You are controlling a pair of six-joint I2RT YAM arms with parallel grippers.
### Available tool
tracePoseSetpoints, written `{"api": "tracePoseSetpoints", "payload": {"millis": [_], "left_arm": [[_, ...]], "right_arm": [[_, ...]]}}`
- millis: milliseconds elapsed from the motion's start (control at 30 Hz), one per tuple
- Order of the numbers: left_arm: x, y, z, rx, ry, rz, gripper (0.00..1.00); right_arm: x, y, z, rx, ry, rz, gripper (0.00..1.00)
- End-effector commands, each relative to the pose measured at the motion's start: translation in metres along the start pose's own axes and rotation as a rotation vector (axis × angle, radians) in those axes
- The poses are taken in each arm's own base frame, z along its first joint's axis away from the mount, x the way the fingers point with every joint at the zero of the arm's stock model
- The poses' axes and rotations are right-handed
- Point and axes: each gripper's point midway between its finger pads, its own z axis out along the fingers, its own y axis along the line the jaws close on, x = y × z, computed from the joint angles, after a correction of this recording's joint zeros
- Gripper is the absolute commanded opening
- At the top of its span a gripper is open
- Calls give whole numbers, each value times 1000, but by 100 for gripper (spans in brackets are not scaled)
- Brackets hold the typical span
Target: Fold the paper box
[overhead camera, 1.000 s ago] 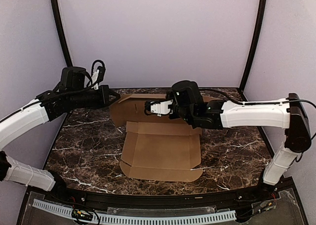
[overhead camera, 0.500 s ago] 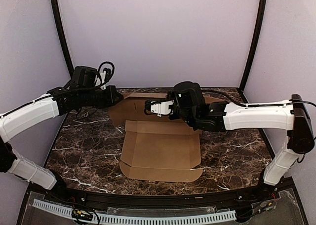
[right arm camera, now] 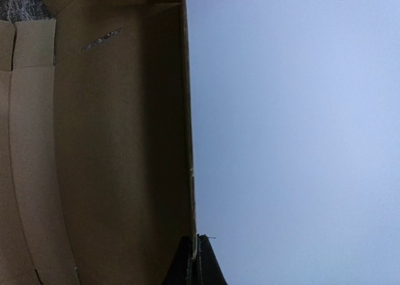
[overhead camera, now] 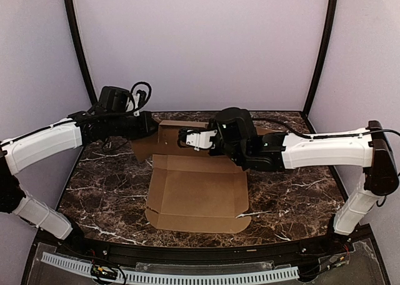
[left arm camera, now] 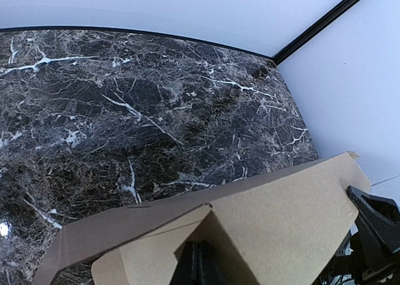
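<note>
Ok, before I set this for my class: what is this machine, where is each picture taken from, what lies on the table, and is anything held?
These are two robot arms fixed at the near edge of a dark marble table, each ending in a two-finger gripper. The wide picture comes from a fixed camera above and behind the arms. The other two come from small cameras on the wrists, each looking along that arm's own fingers. On the table lies the paper box: a plain brown cardboard sheet with flaps, mostly flat, with its far panel raised upright. The left gripper is shut on the left end of that raised panel. The right gripper is shut on its top edge.
</note>
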Motion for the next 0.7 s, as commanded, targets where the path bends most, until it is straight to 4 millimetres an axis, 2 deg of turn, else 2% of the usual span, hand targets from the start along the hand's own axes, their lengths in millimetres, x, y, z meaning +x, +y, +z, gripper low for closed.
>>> {"api": "tracePoseSetpoints", "payload": {"millis": [0,300,467,667], "left_arm": [[2,-15,6,89,10,-20,1],[2,-36,4,204,24,-64,1],[-1,-42,1,237,13,-72,1],[-14,-50,-7,270,-45,-83,1]], "right_arm": [[-19,-13,-8,45,-45,115,0],[-21,-7,-2,25,-7,229,0],[-31,-3,-3,-1,-31,287,0],[-39,15,-7,-40,-43,288,0]]}}
